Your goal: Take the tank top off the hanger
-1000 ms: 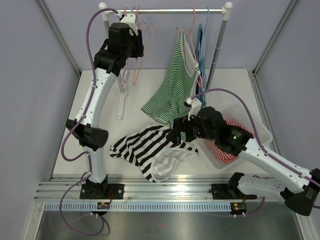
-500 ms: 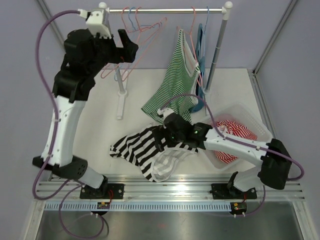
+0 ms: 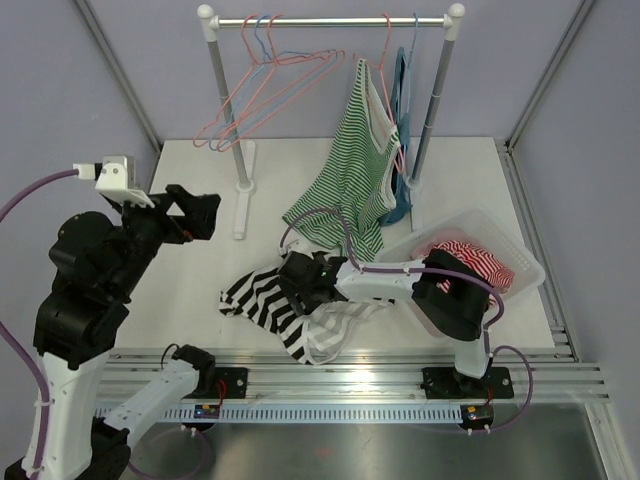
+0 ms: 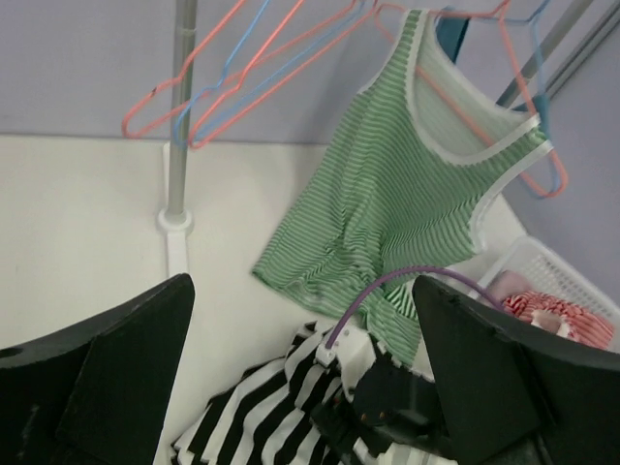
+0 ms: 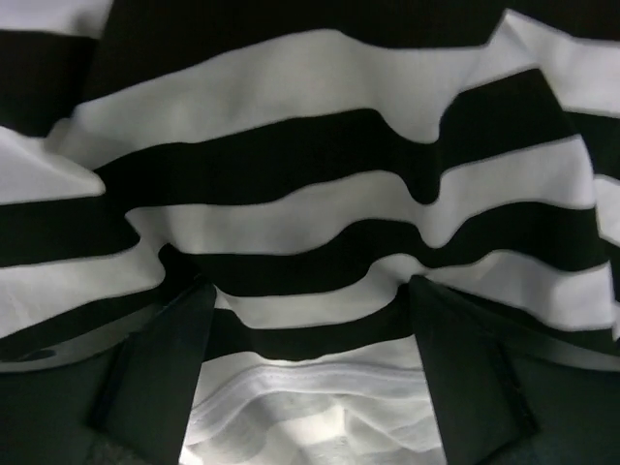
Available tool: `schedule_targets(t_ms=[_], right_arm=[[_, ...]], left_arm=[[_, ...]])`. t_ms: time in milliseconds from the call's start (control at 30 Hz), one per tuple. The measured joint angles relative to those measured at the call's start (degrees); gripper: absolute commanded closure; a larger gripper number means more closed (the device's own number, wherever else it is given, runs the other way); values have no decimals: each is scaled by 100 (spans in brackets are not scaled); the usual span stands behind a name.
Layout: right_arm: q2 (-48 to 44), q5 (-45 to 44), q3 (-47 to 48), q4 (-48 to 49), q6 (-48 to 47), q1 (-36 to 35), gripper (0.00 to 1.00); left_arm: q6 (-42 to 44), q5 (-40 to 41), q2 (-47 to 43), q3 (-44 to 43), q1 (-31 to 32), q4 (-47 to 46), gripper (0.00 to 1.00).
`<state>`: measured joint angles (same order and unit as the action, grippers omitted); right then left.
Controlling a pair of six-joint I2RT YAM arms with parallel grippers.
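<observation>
**A:** Why is the right gripper (image 5: 310,283) pressed down on the table?

**B:** It sits over the black-and-white striped tank top (image 3: 268,292), which lies crumpled on the white table (image 3: 470,190), free of any hanger. The jaws are starting to close with cloth under them, so I judge that garment is about to be gripped.

**A:** And the left gripper (image 3: 192,212)?

**B:** It is spread wide and empty, held high and well away from the metal rail (image 3: 330,21). From there its camera looks across the whole rack.

**A:** Is anything left on a hanger?

**B:** Yes. The green-and-white striped tank top (image 3: 350,165) hangs from a pink wire hanger (image 3: 384,40) near the rail's right end, its hem trailing to the table.

**A:** What's the count?

**B:** Two tank tops are out in the open. One red-and-white striped garment (image 3: 480,258) lies in the clear plastic basket (image 3: 525,262). The bare wire hangers (image 3: 255,95) at the left number three, I think: two pink and one blue. The bunch at the right is too crowded to count.
</observation>
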<state>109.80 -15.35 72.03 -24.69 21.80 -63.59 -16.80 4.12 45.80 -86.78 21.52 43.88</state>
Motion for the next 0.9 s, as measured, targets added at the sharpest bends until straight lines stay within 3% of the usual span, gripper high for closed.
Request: schedule_targets(t_ms=[33,67,133,167,200,433,600,900], right_arm=[[87,44,13,31,70,0,23],[98,39,57,74,66,0,47],[114,114,70,109,35,-2,71],[127,146,70,116,31,-4,93],[133,166,70,120,-4,-9,100],[-439,407,2,-31,-15,-35,100],[-1991,181,114,-448,-15,-66,100],[-3991,-1119,1270,-1740,55,-90,100]], left_arm=[[17,85,-127,166,0,90,1],[50,151,-240,348,0,157,1],[160,258,-509,785,0,219,1],[219,295,-651,1040,2,238,1],[284,339,-817,1331,0,208,1],[503,769,-1720,3224,-55,-219,1],[525,1073,-1751,3342,-160,-367,1],[540,1139,-1893,3397,-249,-619,1]])
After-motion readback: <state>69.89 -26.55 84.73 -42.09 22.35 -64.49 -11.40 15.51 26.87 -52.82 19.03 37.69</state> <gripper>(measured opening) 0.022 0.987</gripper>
